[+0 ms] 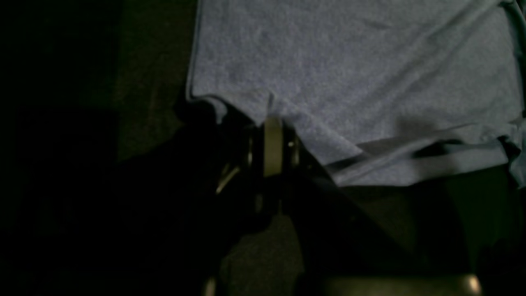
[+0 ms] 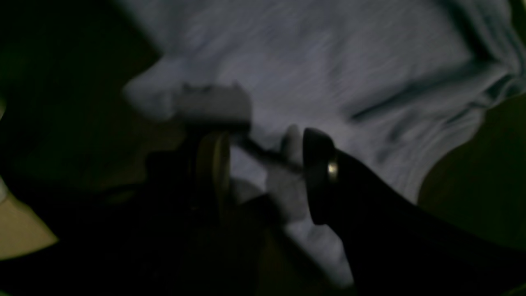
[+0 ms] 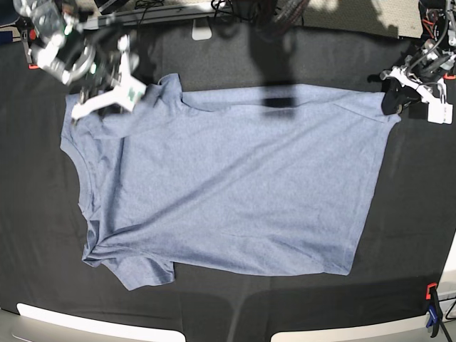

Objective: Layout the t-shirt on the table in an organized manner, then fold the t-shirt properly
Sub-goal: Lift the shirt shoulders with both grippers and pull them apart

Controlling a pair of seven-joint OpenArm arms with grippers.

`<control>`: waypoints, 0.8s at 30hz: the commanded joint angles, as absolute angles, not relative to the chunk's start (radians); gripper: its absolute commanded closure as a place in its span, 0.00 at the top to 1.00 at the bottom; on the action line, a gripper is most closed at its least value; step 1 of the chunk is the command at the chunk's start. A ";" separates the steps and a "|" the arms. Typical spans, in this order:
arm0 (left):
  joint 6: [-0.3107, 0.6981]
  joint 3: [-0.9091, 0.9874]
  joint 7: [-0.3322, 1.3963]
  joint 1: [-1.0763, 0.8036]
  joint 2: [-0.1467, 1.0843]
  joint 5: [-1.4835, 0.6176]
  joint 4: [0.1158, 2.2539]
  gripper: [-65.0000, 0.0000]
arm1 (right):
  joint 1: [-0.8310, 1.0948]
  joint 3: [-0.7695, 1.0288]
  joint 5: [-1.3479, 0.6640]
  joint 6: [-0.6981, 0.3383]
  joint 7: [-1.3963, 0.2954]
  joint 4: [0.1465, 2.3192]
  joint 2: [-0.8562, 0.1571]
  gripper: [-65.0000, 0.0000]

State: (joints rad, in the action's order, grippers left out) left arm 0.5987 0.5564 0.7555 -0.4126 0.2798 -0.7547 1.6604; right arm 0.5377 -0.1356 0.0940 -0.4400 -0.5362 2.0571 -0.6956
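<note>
A wrinkled black cloth covers the tabletop (image 3: pixel 214 306), with orange and blue clips (image 3: pixel 430 313) at its near right corner, and the t-shirt (image 3: pixel 235 185) lies spread flat over the middle of it, reaching toward the far edge. My left fingers (image 1: pixel 271 123) are pressed together on the shirt's hem corner near the far right corner of the tabletop, pinching the cloth. My right fingers (image 2: pixel 267 164) stand spread over the sleeve by the far left corner, cloth between them but not gripped. The risk I see: if my left arm pulls while the right side is free, the whole shirt could slide and bunch, and the creased lower sleeve (image 3: pixel 135 267) near the front edge would fold crooked. No lettering shows on this face; I can read nothing.
</note>
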 commanded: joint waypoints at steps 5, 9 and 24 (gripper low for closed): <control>0.602 0.562 0.732 -0.413 0.294 -0.774 1.676 0.00 | 0.609 -0.126 0.141 -0.433 -0.527 2.068 -0.748 0.43; 0.602 0.562 0.732 -0.413 0.294 -0.775 1.676 0.00 | 0.612 -0.126 0.192 -0.419 -0.524 2.033 -0.757 0.43; 0.602 0.562 0.737 -0.413 0.294 -0.774 1.676 0.00 | 0.431 -0.398 0.345 -0.314 -0.543 1.913 -0.757 0.40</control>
